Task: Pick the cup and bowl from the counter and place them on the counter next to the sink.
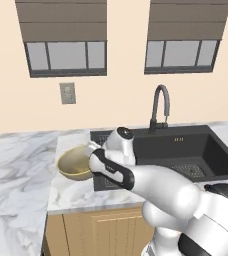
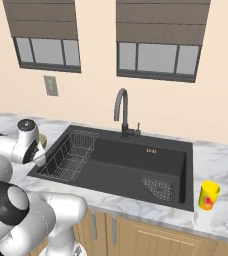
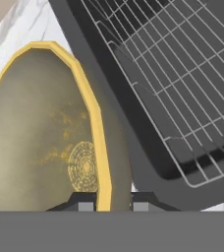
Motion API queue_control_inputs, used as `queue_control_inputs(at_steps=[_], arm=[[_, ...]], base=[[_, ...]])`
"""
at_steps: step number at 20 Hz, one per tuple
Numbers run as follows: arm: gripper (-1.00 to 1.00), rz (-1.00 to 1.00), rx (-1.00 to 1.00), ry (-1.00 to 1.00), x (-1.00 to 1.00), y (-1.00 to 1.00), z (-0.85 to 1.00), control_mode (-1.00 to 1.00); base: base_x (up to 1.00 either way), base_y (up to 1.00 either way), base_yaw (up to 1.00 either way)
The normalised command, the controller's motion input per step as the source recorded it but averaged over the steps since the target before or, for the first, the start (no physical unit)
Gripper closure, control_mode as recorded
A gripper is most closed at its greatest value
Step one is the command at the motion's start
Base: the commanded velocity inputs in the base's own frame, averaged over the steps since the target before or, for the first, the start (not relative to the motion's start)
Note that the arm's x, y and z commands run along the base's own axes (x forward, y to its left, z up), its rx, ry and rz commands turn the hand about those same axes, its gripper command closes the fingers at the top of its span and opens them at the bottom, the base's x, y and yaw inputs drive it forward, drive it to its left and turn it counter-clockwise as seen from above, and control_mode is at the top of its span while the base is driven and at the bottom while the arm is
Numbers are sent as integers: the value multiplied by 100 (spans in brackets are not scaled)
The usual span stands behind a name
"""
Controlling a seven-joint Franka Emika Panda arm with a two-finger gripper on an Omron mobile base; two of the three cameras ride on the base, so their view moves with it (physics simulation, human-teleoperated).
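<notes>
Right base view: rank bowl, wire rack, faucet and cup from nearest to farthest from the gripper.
1. Bowl: its rim sits between the fingertips of the gripper, on the counter left of the sink.
2. Wire rack: in the sink's left end, just past the bowl.
3. Faucet: behind the sink, mid-back.
4. Cup: on the counter right of the sink.

The white, grey-veined marble tabletop (image 1: 16, 165) runs along the wall above light wooden cabinets, with the black sink (image 2: 131, 160) set into it. The olive-tan bowl (image 1: 75, 162) is at the tabletop's strip just left of the sink; whether it rests there cannot be told. The yellow cup (image 2: 209, 195) stands upright right of the basin.
</notes>
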Motion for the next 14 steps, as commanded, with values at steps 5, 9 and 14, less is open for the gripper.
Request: queue_control_inputs(at_steps=[5,9,14], arm=[[100,0,-1,2,22,15,-21,-100],[100,0,0,1,20,27,-11,-100],[100,0,0,1,14,26,-13,-100]], base=[[0,0,0],[0,0,0],[0,0,0]])
